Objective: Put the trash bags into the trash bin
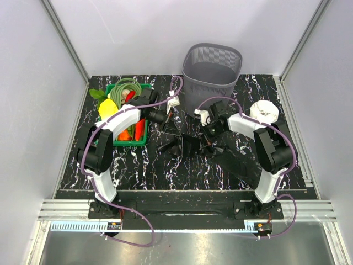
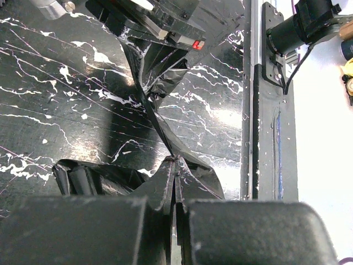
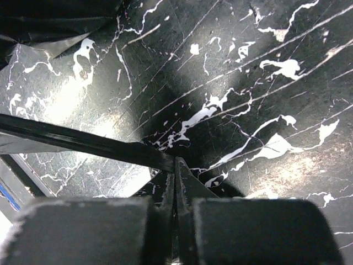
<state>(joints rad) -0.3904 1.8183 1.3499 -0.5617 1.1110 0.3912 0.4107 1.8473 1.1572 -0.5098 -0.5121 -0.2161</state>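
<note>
The grey mesh trash bin (image 1: 212, 69) stands at the back centre of the table. A black trash bag (image 1: 179, 144) lies in front of it, between my two grippers. My left gripper (image 1: 167, 122) is shut on an edge of this bag (image 2: 160, 77), with its fingertips (image 2: 175, 161) pinching the film. The film runs taut from there to the right gripper (image 2: 165, 25). My right gripper (image 1: 206, 135) is shut on a taut strip of the same bag (image 3: 83, 142). Part of the same bag (image 1: 238, 160) lies flat at the front right.
A green crate (image 1: 144, 134) with vegetables and a hose stands at the left, beside the left arm. A white roll (image 1: 266, 112) sits at the right, behind the right arm. The table is black marble (image 1: 143, 165), with grey walls around it.
</note>
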